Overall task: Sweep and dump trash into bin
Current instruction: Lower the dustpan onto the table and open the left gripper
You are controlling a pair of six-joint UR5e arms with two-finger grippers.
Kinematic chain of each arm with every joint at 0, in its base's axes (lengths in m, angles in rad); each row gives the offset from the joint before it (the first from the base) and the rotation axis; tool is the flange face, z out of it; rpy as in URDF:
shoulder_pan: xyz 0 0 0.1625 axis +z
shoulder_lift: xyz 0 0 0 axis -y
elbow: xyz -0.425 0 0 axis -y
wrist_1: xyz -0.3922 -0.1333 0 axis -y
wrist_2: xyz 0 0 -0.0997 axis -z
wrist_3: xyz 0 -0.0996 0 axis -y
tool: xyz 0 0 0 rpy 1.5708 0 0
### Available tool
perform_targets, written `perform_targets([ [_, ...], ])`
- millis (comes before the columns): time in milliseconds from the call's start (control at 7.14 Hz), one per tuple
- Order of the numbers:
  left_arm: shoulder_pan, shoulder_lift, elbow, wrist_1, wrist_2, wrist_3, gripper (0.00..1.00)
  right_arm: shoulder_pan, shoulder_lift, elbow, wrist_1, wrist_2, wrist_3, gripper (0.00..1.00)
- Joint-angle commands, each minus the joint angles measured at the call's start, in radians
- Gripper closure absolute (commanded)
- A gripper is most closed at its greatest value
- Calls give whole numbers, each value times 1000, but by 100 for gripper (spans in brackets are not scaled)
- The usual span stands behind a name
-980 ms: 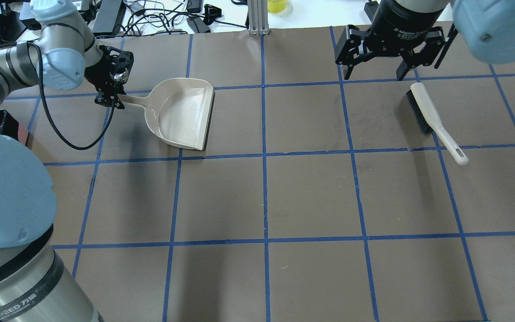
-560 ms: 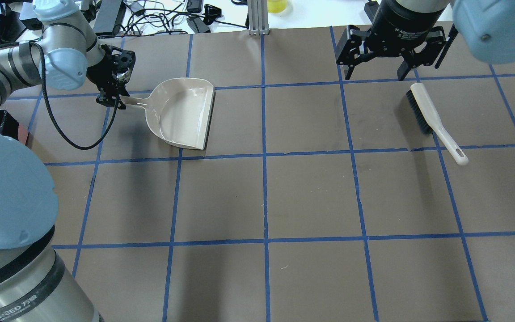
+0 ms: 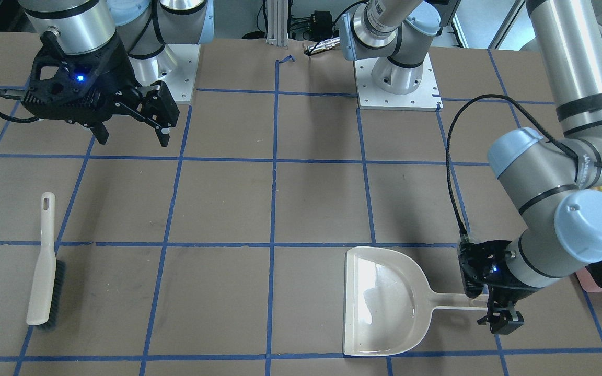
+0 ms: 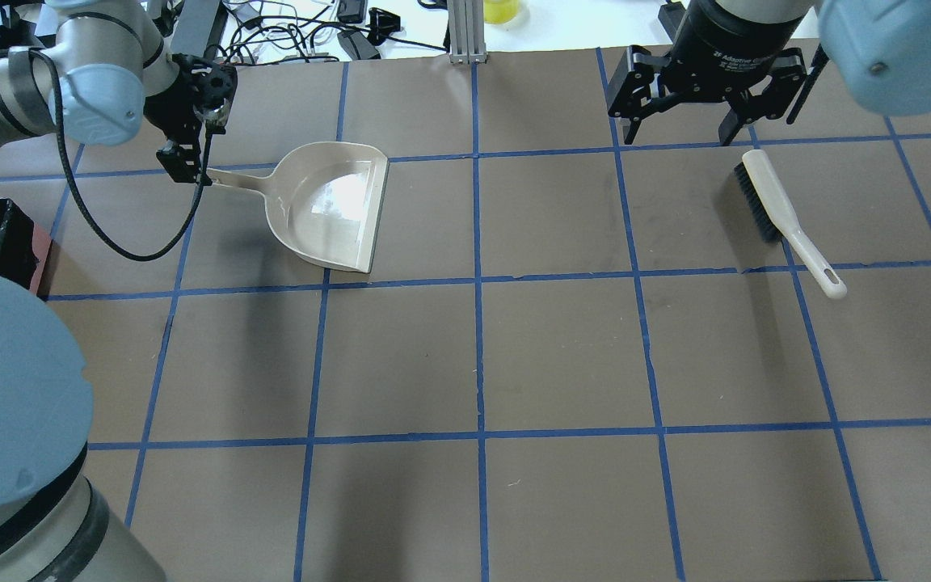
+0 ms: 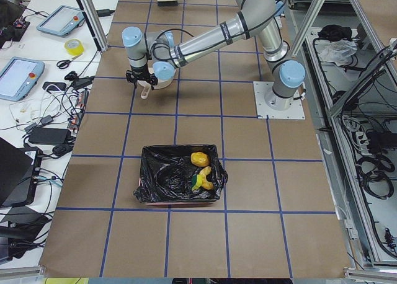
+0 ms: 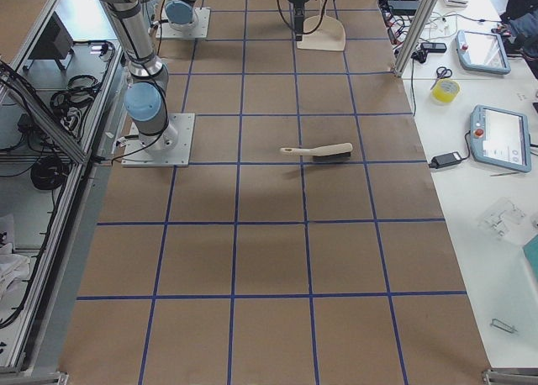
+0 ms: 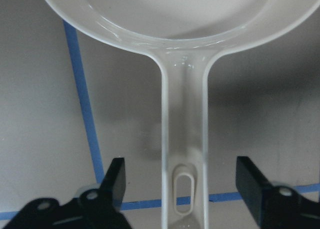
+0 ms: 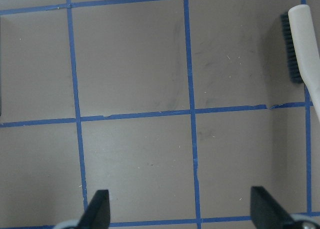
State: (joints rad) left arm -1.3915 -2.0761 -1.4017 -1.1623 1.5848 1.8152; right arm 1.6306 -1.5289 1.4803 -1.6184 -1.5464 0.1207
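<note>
The bin (image 5: 177,201), a pink box lined with a crinkled black bag, stands upright, well apart from the dustpan (image 4: 336,234), on the side of its handle. The trash (image 5: 199,159), small orange and yellow pieces, lies inside the bin.

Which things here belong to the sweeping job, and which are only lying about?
Job: dustpan, brush, bin, trash pieces already inside it.

Lying about: yellow tape roll, scissors, tablets, cables.

The grey, blue-capped left arm (image 3: 572,68) stretches forward and bends low, with its black left gripper (image 3: 487,309) pointing down and its fingers spread wide. The right arm (image 3: 71,18) hangs its black right gripper (image 3: 134,140) higher, fingers equally wide apart.
</note>
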Motion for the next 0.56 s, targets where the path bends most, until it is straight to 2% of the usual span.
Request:
perform_targets([
  [0,-105,91,4,-63,1,-218,0,0,0,0,2,0,1,0],
  [420,-178,172,-6,-121,-6,-630,0,0,1,0,5,0,1,0],
])
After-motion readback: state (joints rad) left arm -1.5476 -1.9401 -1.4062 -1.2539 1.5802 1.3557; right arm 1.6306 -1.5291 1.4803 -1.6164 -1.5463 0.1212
